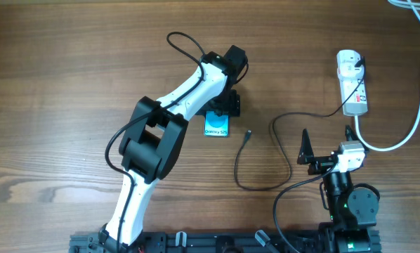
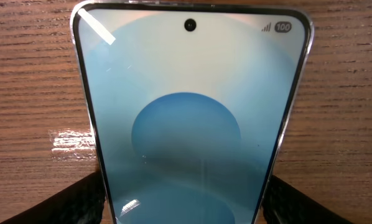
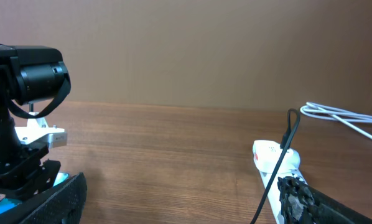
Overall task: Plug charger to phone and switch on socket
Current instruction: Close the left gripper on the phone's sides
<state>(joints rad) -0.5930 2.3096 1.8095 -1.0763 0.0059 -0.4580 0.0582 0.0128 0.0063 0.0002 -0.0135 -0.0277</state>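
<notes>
Fingers [image 2: 68, 202] of the left gripper [image 1: 222, 109] clamp the phone [image 2: 186, 124], which we confirm only by wrist view; right gripper [image 1: 307, 151] stands open, empty.

The phone [image 1: 216, 127] lay flat on the worktop [image 1: 55, 84] right under the left end effector [image 1: 222, 111], between its fingers [image 2: 68, 202]. The charger [image 1: 246, 184] looped on the worktop between the two end effectors, its plug tip just beside the phone, apart from it. The socket [image 1: 352, 83] lay ahead and right of the right end effector [image 1: 308, 153], the white cable [image 1: 407, 137] beyond it.
</notes>
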